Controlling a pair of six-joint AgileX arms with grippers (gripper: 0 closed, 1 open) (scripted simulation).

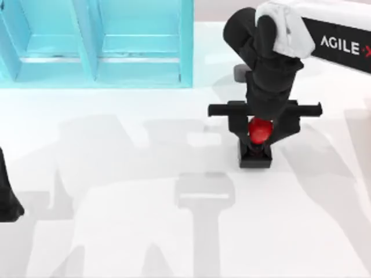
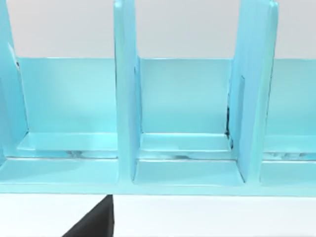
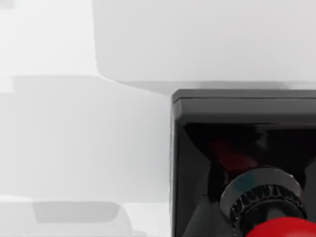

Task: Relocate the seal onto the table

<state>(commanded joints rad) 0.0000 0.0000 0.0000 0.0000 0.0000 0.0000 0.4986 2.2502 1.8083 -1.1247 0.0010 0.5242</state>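
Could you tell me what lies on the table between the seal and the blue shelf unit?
Nothing: in the top view the table is bare white between the seal and the shelf unit, crossed only by shadows.

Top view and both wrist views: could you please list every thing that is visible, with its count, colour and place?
seal: one, black square base with red knob, on the table right of centre.
shelf unit: one, turquoise-blue, open compartments, far left of the table.
table: one, white, under everything.
right gripper: one, black, around the seal's red knob.
left arm: one, black, parked at the table's left edge.
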